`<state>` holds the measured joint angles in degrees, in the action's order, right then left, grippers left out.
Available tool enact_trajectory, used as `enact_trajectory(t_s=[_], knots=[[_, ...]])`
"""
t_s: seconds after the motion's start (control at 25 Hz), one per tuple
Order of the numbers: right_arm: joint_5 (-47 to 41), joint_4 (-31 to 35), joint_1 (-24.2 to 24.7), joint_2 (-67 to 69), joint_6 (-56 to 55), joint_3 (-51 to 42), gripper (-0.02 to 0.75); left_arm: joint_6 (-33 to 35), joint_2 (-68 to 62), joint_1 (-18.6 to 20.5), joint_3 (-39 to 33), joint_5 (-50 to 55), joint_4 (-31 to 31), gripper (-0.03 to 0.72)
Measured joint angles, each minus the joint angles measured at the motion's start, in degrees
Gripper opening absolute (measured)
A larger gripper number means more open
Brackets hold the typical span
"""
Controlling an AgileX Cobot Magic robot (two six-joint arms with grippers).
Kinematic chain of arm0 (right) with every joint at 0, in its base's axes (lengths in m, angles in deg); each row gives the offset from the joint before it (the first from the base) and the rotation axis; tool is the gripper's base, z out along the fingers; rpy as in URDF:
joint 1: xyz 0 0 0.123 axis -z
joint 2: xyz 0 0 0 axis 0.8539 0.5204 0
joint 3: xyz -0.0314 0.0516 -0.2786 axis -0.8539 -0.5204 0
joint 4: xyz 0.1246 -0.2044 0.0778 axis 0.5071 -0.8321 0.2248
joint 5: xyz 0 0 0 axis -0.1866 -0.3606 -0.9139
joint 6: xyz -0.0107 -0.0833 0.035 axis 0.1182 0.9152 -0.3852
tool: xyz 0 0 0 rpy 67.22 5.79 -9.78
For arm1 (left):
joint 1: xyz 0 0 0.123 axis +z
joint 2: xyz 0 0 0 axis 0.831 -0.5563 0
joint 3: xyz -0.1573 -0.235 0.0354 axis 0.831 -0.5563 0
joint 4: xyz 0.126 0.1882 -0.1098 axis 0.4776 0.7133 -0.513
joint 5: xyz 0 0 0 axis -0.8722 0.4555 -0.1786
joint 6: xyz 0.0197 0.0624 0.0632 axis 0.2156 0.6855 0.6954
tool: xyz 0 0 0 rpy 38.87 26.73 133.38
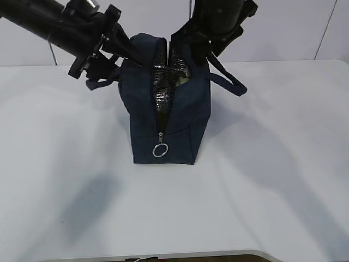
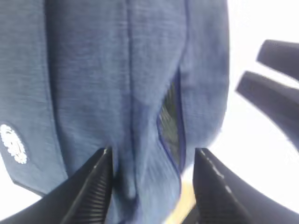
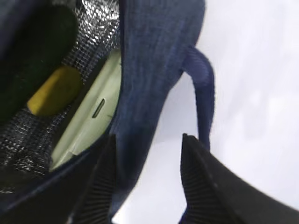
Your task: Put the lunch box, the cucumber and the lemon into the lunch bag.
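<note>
Standing: one lunch bag (image 1: pixel 169 109), two hands.

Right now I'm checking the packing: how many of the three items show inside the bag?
3: the bright yellow lemon against the silvery lining, the sage-green-lidded lunch box beside it, and the dark green cucumber.

- My left gripper (image 2: pixel 152 186) straddles the lunch bag (image 1: pixel 169 109) wall; fabric fills the gap.
- The bag's mouth is crowded by the lunch box (image 3: pixel 88 119) and lemon (image 3: pixel 53 91).
- White table (image 1: pixel 283 164) around lies free.
</note>
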<state>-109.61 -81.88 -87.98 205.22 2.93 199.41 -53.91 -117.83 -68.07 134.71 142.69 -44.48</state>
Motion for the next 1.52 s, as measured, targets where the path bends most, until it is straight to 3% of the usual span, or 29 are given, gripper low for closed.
enact_trajectory(t_s=[0.44, 0.76, 1.04, 1.28, 1.4, 1.52], knots=[[0.0, 1.8, 0.0, -5.0, -0.5, 0.0, 0.374, 0.2, 3.4, 0.1, 0.0, 2.4, 0.5, 0.4], [-0.1, 3.4, 0.0, -8.5, -0.5, 0.0, 0.375, 0.7, 4.9, 3.4, 0.0, 2.7, 1.0, 0.4], [-0.2, 4.4, 0.0, -9.5, -0.6, 0.0, 0.374, 3.4, 5.0, 3.8, 0.0, 2.7, -4.7, 0.4], [-0.3, 7.2, 0.0, -12.0, -0.6, 0.0, 0.374, 3.6, 7.1, 4.7, 0.0, 2.8, -4.7, 0.395], [-0.4, 9.0, 0.0, -14.0, -0.7, 0.0, 0.374, 3.6, 9.7, 5.6, 0.0, 2.8, -2.0, 0.37], [-0.5, 10.5, 0.0, -16.8, -0.7, -1.0, 0.374, 3.4, 13.2, 5.9, 0.0, 3.0, 6.1, 0.35]])
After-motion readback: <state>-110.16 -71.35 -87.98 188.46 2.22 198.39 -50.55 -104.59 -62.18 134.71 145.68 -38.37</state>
